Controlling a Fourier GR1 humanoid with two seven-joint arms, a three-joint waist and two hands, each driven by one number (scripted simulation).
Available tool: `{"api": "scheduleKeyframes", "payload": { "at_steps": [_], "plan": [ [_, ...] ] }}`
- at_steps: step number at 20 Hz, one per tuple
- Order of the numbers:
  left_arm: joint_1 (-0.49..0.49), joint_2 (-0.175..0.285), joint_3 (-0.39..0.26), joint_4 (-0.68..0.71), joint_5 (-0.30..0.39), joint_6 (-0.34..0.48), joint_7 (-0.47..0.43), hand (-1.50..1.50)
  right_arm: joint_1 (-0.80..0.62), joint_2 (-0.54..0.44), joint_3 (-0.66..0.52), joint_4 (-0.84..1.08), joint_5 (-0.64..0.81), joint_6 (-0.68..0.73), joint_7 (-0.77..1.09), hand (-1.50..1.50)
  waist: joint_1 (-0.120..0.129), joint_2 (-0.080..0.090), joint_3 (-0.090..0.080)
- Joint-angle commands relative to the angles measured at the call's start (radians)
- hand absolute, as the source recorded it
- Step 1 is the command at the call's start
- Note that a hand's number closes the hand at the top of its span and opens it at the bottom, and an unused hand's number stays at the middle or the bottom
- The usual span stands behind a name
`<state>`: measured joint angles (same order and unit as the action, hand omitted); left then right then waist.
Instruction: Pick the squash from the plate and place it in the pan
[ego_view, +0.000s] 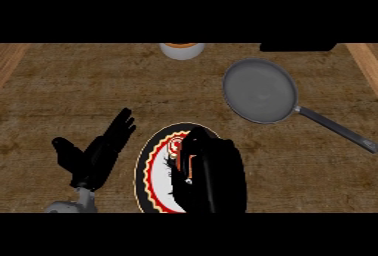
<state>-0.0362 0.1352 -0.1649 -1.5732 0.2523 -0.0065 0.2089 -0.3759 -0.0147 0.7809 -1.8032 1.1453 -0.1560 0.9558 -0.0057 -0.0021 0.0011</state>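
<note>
1. The black right hand (212, 172) is right over the round plate w/ a black rim, red-and-yellow trim and a white middle (140, 172). It covers the plate's right half.
2. How far open is the right hand? Can't tell. From above it is just one dark shape.
3. What the right hand holds or touches can't be told either.
4. The squash can't be seen. The right hand hides a big part of the plate. Some of the plate's red and dark markings show at the hand's left edge.
5. The black left hand (100, 150) is at the view's left, just beside the plate's left rim & apart from it.
6. The left hand is wide open: fingers straight, pointing up the counter, thumb out to the left. It holds nothing.
7. The round grey metal pan w/ a long dark handle (260, 90) is up & to the right of the plate, well apart from both hands. Its handle points down to the view's right edge.
8. A small white cup w/ sth orange inside (181, 50) is at the top edge, far from both hands.
9. All of it is on the brown counter top (74, 100).
</note>
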Motion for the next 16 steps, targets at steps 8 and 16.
{"api": "scheduleKeyframes", "payload": {
  "at_steps": [8,16],
  "plan": [
    [-0.045,0.004,0.029,-0.024,0.009,-0.009,0.072,0.00,-0.007,-0.089,-0.321,0.256,-0.166,-0.206,-0.320,1.50,0.013,0.004,-0.001],
    [-0.071,-0.036,0.020,0.064,-0.023,-0.022,-0.001,0.00,-0.191,-0.052,-0.493,0.688,-0.107,-0.457,-0.482,1.50,0.022,0.010,-0.001]
  ]
}}
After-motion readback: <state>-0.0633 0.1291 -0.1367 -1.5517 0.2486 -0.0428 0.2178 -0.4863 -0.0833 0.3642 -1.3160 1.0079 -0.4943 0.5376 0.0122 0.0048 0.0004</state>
